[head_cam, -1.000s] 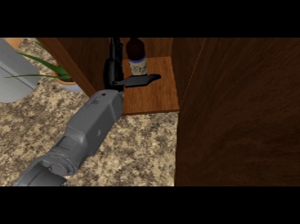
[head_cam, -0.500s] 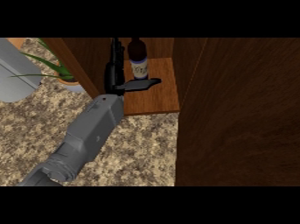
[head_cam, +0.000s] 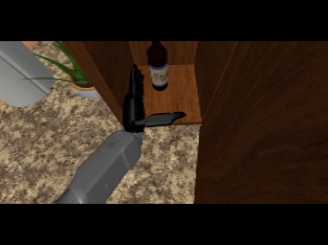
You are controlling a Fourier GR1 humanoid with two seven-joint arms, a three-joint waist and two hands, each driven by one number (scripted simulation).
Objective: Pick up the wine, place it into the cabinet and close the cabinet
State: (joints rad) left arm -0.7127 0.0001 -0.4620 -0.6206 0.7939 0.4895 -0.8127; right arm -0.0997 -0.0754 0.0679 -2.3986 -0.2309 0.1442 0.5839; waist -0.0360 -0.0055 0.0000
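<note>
The wine (head_cam: 158,66) stands upright on the cabinet (head_cam: 265,119) shelf, just beside the straight, released fingers of the hand (head_cam: 134,103), which risks toppling it if it swings sideways.

Dark bottle (head_cam: 158,64) with pale patterned label; brown wood-grain cabinet (head_cam: 265,124), lighter orange-brown shelf (head_cam: 180,95). Black hand (head_cam: 135,103) on grey forearm (head_cam: 106,167). Speckled beige-and-brown counter (head_cam: 32,153); green plant (head_cam: 67,69); light grey appliance (head_cam: 11,72).
</note>
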